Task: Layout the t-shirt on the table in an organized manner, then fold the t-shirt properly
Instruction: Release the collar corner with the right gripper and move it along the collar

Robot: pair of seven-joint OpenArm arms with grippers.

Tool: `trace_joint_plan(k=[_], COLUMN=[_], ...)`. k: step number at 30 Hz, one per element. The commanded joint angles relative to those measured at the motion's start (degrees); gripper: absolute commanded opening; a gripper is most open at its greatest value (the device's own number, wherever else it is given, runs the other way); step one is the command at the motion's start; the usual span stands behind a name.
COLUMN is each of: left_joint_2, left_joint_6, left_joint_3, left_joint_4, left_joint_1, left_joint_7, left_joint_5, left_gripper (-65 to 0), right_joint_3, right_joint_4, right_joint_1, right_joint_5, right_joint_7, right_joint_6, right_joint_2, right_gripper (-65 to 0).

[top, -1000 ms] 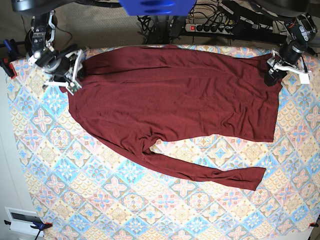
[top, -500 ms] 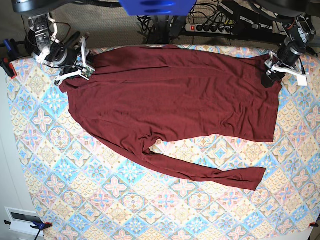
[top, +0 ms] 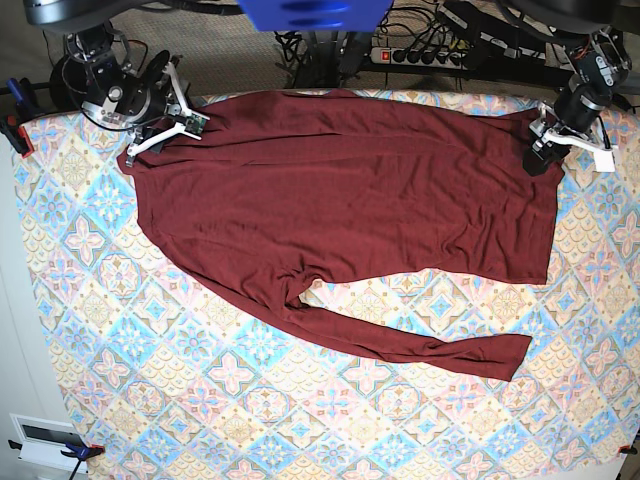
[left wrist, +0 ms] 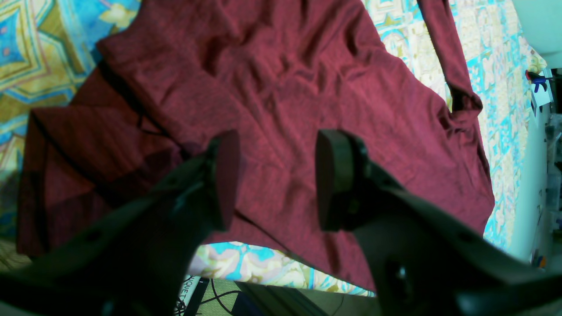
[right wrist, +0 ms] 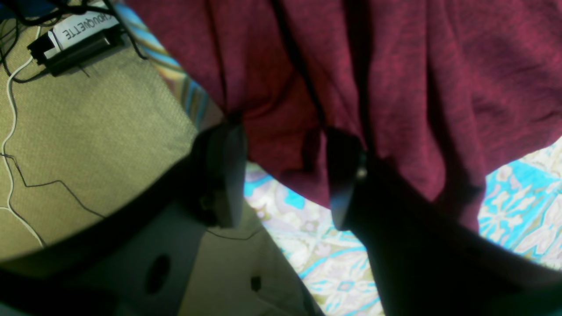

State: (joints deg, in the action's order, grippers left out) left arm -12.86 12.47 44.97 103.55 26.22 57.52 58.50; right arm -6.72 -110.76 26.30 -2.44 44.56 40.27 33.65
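looks like a robotics lab / test setup, not a home. two robot arms w/ an end effector each, one [top: 165, 100] at one far corner of the bench [top: 330, 420], the other [top: 560, 140] at the opposite far corner. power strip [top: 425, 55] and tangled cables [top: 300, 50] on beige carpet [right wrist: 88, 109] behind the bench. clamps [top: 12, 125] pin the patterned cloth at the bench edge. blue mount [top: 315, 12] overhead, centre.
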Motion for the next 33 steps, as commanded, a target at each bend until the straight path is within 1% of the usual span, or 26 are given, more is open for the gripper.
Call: trace_joint_plan(k=[1,5,7,10,15,21,24,33], left_joint_2=[-0.9,-0.9,-0.9,-0.9,-0.9,-0.9,-0.9,-0.9], left_joint_6=[0.4,0.4,0.4,0.4,0.4,0.4,0.4,0.4], left_joint_3=[0.3,0.3,0.3,0.3,0.3,0.3,0.3,0.3], left_joint_4=[0.8,0.8,0.8,0.8,0.8,0.8,0.8,0.8], left_joint_1=[0.1,0.1,0.1,0.1,0.1,0.1,0.1,0.3], left_joint_7=[-0.7,-0.7,-0.7,-0.7,-0.7,-0.7,-0.7,-0.7], left_joint_5=[0.8,0.8,0.8,0.8,0.8,0.8,0.6,0.5], left_gripper=[-37.5,-37.5,-37.5,-37.5,-37.5,-37.5,-37.5,-37.5], right_joint_3=[0.1,0.1,0.1,0.1,0.5,0.7,2.0,7.5], right_joint_4=[-0.8,0.4,2.4,5.1,5.3,2.0,-1.1,-3.7], right_joint_1=[-0.2,-0.2,-0.2,-0.2,-0.2,0.1,0.6,7.8], right_joint_5=[0.2,0.1,0.1,0.1,0.1,0.1,0.1,0.2], right_joint_7=[-0.6,-0.6,-0.6,-0.6,-0.6,-0.6,-0.6,-0.7], right_joint_6=[-0.3,-0.3,-0.3,-0.3,-0.3,-0.3,-0.3,-0.3], right_joint_2=[0.8,0.8,0.8,0.8,0.8,0.8,0.8,0.8], right_gripper=[-37.3,-37.5,-39.6,-47.4,-64.4,-65.0,-65.0,-65.0])
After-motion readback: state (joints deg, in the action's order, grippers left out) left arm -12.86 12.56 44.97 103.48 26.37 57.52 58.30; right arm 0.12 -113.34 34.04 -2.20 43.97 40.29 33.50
